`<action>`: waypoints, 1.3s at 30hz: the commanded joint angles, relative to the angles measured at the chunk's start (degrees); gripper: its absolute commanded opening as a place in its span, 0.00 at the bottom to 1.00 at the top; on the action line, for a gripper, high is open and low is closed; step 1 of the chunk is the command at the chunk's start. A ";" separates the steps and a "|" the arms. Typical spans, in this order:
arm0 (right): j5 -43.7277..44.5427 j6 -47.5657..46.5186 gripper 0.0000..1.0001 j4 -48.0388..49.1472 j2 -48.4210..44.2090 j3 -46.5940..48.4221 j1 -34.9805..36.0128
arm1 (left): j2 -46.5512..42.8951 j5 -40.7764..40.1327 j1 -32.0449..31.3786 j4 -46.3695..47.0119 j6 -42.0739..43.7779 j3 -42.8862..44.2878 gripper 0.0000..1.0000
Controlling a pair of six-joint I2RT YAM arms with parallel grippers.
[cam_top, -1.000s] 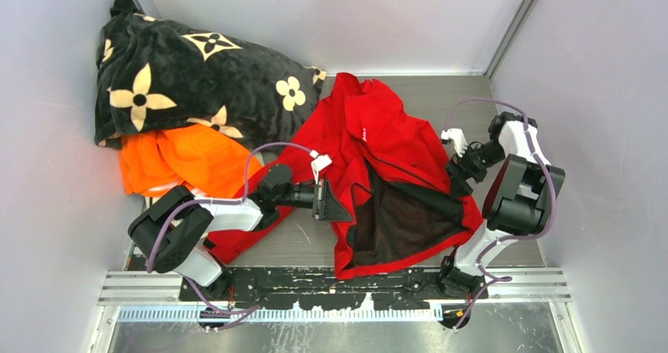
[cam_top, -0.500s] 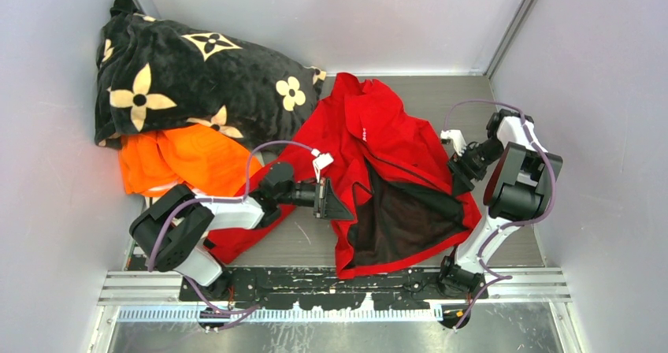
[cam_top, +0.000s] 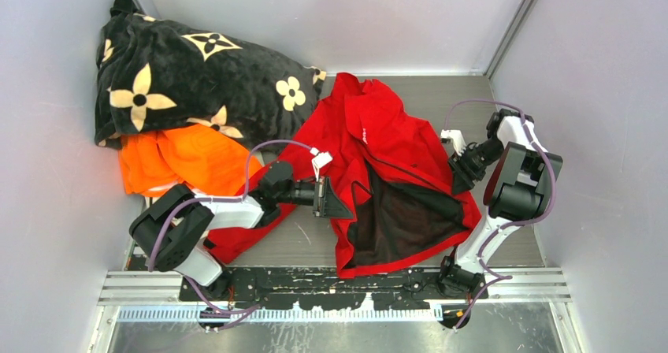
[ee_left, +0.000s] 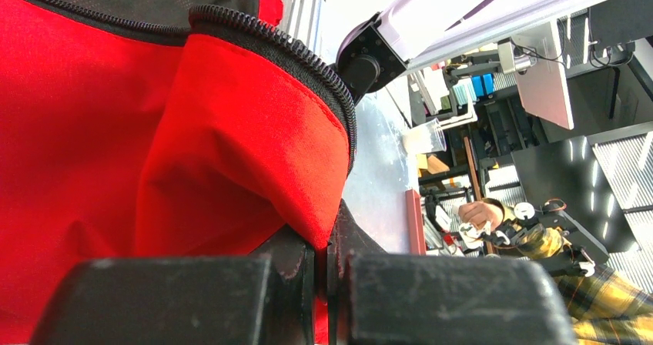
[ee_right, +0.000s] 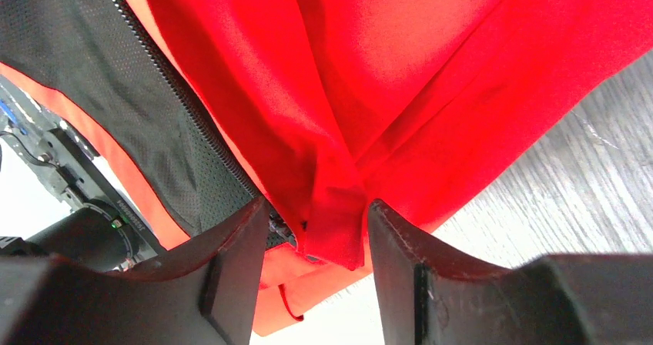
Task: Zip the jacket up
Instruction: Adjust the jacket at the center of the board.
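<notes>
Right-arm motion is the only change since a second ago: its fingers have narrowed and its elbow has settled a little nearer the jacket, while the left arm and the cloth lie as they were.

The grey worktop (cam_top: 504,101) carries everything. A black flower-patterned blanket (cam_top: 181,77) is heaped well to the left of the jacket, with an orange garment (cam_top: 181,160) under its near edge, just beside the jacket's left sleeve. The jacket (cam_top: 378,140) lies mid-worktop, front open, dark lining showing towards its near hem.

The left fingers (cam_top: 335,203) are at the jacket's left front edge. The wrist view shows these left fingers (ee_left: 192,299) closed tight on a corner of red cloth right under the zip teeth (ee_left: 308,60).

The right fingers (cam_top: 461,178) are at the jacket's right front edge. Seen from the wrist, the right fingers (ee_right: 231,283) stand apart on either side of a hanging fold of red cloth, beside the zip teeth (ee_right: 192,122) and the lining. They look part-way closed, and I judge the fold not yet pinched.

The step in hand seems to be securing both front edges; the zip is not started. Next, the right fingers should finish closing on that fold. Then both arms must bring the two lower zip ends together without twisting the thin cloth. I cannot find the slider in any view, so it needs locating first.
</notes>
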 commanded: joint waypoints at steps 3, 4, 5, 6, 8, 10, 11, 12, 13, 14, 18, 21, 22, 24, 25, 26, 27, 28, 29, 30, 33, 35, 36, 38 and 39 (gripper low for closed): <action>-1.26 0.06 0.55 -1.99 -1.90 0.93 -0.04 | -0.97 0.23 0.46 1.93 1.08 1.05 0.00; -0.79 0.01 0.53 -1.57 -1.84 0.48 -0.06 | -0.98 0.23 0.48 1.92 1.10 1.10 0.00; -0.25 -0.02 0.53 -1.03 -1.82 0.13 -0.04 | -1.01 0.25 0.47 1.92 1.01 1.13 0.00; 0.16 -0.03 0.52 -0.47 -1.68 -0.34 -0.04 | -1.08 0.25 0.44 1.92 1.00 1.06 0.00; 0.48 0.02 0.52 0.32 -1.20 -0.99 -0.04 | -1.18 0.15 0.48 1.84 0.99 1.07 0.00; 0.19 0.06 0.49 0.41 -0.76 -0.99 -0.04 | -1.37 0.07 0.44 1.56 0.99 1.02 0.00; -0.03 0.12 0.46 0.37 -0.55 -0.89 -0.04 | -1.45 0.01 0.48 1.49 0.99 1.01 0.00; -0.17 0.13 0.41 0.34 -0.43 -0.82 -0.04 | -1.49 -0.05 0.49 1.37 1.04 0.97 0.00; -0.32 0.07 0.37 0.36 -0.34 -0.88 -0.04 | -1.55 -0.11 0.46 1.25 1.07 0.99 0.00; -0.41 0.07 0.32 0.38 -0.37 -0.92 -0.04 | -1.55 -0.12 0.53 1.15 1.08 1.02 0.00; -1.54 0.23 0.11 0.16 -1.39 -1.40 -0.04 | -1.46 -0.30 0.44 0.88 1.08 1.14 0.00; -2.99 0.36 0.03 -0.45 -3.30 -1.69 -0.04 | -1.38 -0.30 0.43 0.78 1.06 1.44 0.00; -3.62 0.63 0.01 -0.81 -4.11 -1.65 -0.04 | -1.38 -0.30 0.48 0.72 1.00 1.43 0.00; -5.50 1.51 0.01 -1.77 -5.97 -1.36 -0.04 | -1.48 -0.30 0.46 0.57 1.04 1.50 0.00; -6.60 2.08 0.01 -2.27 -7.24 -1.15 0.03 | -1.58 -0.36 0.48 0.48 1.08 1.58 0.00; -7.68 2.68 0.01 -2.84 -8.48 -0.93 0.17 | -1.69 -0.43 0.49 0.37 1.15 1.58 0.00; -8.93 3.65 0.01 -3.15 -9.70 -0.71 0.40 | -1.91 -0.51 0.49 0.20 1.31 1.61 0.00; -9.70 4.82 0.01 -3.25 -11.09 -0.66 1.02 | -2.12 -0.55 0.49 -0.09 1.53 1.63 0.00; -10.32 6.10 0.01 -3.31 -12.40 -0.65 1.68 | -2.34 -0.64 0.46 -0.50 1.85 1.78 0.00; -10.91 7.59 0.01 -3.26 -14.07 -0.70 2.43 | -2.60 -0.76 0.44 -1.00 2.28 1.81 0.00; -11.53 12.83 0.01 -1.52 -18.10 -1.83 5.90 | -3.83 -1.31 0.57 -2.27 3.36 2.15 0.00; -11.29 17.08 0.01 0.95 -20.91 -3.17 8.68 | -4.58 -1.72 0.57 -3.12 4.03 2.35 0.00; -10.99 19.21 0.01 2.37 -22.14 -3.88 10.15 | -4.97 -1.88 0.57 -3.31 4.29 2.37 0.00; -10.72 24.70 0.01 4.96 -23.95 -5.21 12.61 | -5.82 -2.49 0.57 -3.62 4.71 2.29 0.00; -10.73 27.02 0.01 6.18 -24.67 -5.61 13.69 | -6.19 -2.83 0.56 -3.81 4.95 2.31 0.00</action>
